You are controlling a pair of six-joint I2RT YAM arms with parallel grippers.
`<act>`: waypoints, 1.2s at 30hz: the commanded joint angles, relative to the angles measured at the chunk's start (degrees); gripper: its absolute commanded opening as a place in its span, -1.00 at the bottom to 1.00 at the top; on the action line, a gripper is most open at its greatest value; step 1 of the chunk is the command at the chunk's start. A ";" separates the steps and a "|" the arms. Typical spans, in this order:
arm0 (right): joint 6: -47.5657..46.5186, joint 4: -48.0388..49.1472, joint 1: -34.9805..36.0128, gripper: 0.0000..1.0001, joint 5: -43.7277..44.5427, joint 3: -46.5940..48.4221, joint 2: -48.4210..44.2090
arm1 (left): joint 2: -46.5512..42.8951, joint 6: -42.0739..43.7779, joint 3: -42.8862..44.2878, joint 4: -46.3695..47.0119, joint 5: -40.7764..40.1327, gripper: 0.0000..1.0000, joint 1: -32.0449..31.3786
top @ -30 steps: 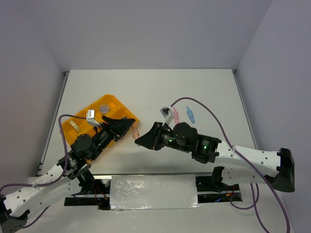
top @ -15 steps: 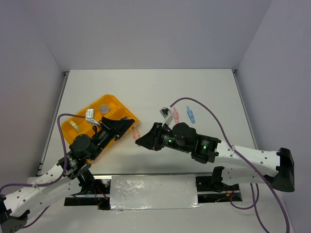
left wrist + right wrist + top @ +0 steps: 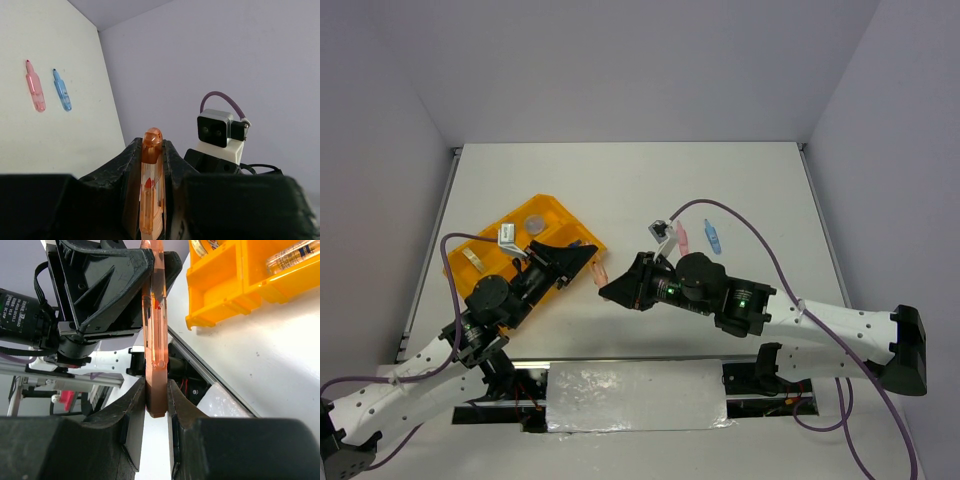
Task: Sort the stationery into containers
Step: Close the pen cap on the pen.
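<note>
Just beside the tray [image 3: 560, 205], left end effector [image 3: 151, 146] and right end effector [image 3: 156, 390] both clamp the orange pen [image 3: 155, 315]: likely light, rigid, slick; best gripped mid-barrel.

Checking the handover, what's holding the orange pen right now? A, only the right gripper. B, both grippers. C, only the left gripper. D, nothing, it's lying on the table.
B: the orange pen sits pinched in the left gripper and in the right gripper, as each wrist view shows.
</note>
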 commanded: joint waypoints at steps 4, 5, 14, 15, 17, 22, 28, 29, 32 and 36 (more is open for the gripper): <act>-2.28 6.43 0.46 -1.00 2.01 1.12 -1.28 | 0.22 0.21 -0.72 2.83 2.78 -1.00 -0.16; -2.28 6.86 0.38 -1.00 2.19 0.95 -1.28 | 0.13 0.30 -0.90 3.18 2.87 -1.00 -0.16; -3.15 13.81 0.37 -1.00 4.20 -0.99 -1.37 | -0.31 2.32 -4.15 10.39 5.95 -1.00 -0.16; -3.42 14.77 0.37 -1.00 4.56 -1.08 -1.37 | -0.31 2.50 -4.50 11.09 6.21 -1.00 -0.16; -3.86 16.00 0.38 -1.00 5.26 -1.51 -1.19 | -0.66 2.59 -5.38 12.06 6.91 -1.00 -0.16; -6.48 19.61 0.29 -1.00 7.02 -1.52 -0.49 | -1.63 2.50 -6.96 12.50 7.71 -1.00 -0.16; -12.02 20.58 -2.52 -1.00 5.88 3.31 0.48 | -1.63 6.10 -7.32 9.87 11.22 -1.00 -0.24; -12.73 21.02 -2.96 -1.00 5.36 4.10 1.09 | -1.80 6.80 -8.10 10.13 12.44 -1.00 -0.24; -14.58 20.32 -6.12 -1.00 0.45 9.19 3.37 | -1.46 8.38 -8.99 10.65 15.08 -1.00 -0.16; -14.24 20.93 -11.56 -1.00 -7.29 16.74 9.25 | -1.27 9.62 -11.01 9.70 18.52 -1.00 -0.85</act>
